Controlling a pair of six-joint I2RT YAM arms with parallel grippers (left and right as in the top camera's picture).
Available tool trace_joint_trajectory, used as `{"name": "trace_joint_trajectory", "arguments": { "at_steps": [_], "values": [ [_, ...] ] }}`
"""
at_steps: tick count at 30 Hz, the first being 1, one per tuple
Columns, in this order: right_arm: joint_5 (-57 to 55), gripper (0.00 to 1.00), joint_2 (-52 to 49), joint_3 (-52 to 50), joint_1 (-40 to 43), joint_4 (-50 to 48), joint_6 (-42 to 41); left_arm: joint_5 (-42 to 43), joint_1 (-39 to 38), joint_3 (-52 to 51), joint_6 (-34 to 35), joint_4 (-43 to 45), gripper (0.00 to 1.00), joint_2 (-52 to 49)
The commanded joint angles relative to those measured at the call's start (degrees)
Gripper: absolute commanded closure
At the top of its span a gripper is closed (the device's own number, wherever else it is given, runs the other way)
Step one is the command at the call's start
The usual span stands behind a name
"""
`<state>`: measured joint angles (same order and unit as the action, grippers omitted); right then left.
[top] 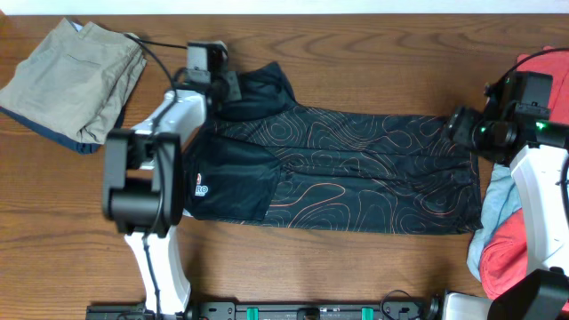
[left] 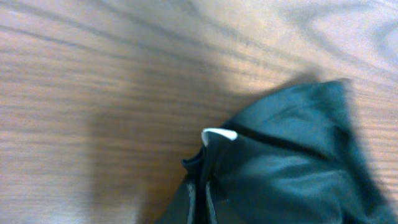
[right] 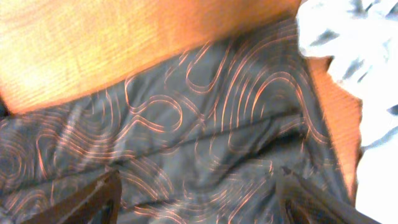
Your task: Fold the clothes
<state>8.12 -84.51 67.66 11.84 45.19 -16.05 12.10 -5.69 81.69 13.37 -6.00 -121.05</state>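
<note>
The black jersey (top: 356, 169) with thin orange contour lines lies spread flat across the middle of the table. Its upper left part is bunched up. My left gripper (top: 228, 89) is at that bunched corner. In the left wrist view its fingers (left: 200, 202) are shut on dark jersey fabric (left: 292, 162) with a small white tag. My right gripper (top: 462, 126) hovers over the jersey's right edge. Its fingers (right: 199, 202) are wide open above the patterned cloth (right: 186, 124). A red garment (top: 508, 258) and a pale blue-grey garment (top: 498, 197) lie at the right.
A folded khaki garment (top: 76, 76) on something dark blue lies at the back left. The pale garment also shows in the right wrist view (right: 354, 56). The wooden table (top: 53, 204) shows bare at the front left. The table's far edge is near the top.
</note>
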Motion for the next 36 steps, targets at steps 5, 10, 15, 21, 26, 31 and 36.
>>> {"name": "trace_joint_trajectory", "arguments": {
  "at_steps": [5,10,15,21,26,31,36],
  "values": [
    [-4.52,0.23,-6.47,0.48,0.11,-8.11,0.24,0.76,2.12,1.20,1.79,-9.18,0.94,11.26],
    [-7.93,0.21,-15.19,0.48,0.11,-16.09,-1.11,1.09,2.25,1.20,1.77,-15.89,0.94,12.63],
    [-7.96,0.22,-23.26,0.48,0.11,-24.68,-4.61,1.86,2.25,1.16,1.77,-19.87,0.94,12.61],
    [-9.75,0.20,-29.09,0.48,0.11,-34.12,-6.21,1.86,2.25,1.16,1.75,-21.40,0.94,12.61],
    [-12.81,0.20,-31.08,0.48,0.20,-34.67,-6.23,1.88,2.25,1.16,1.75,-21.66,0.94,12.61],
    [-17.22,0.22,-31.67,0.48,0.22,-34.77,-6.21,1.84,2.25,1.16,1.73,-21.59,0.94,12.61],
    [-18.18,0.39,-32.63,0.48,0.20,-34.86,-6.23,1.84,2.25,1.16,1.75,-21.59,0.94,12.61]
  ]
}}
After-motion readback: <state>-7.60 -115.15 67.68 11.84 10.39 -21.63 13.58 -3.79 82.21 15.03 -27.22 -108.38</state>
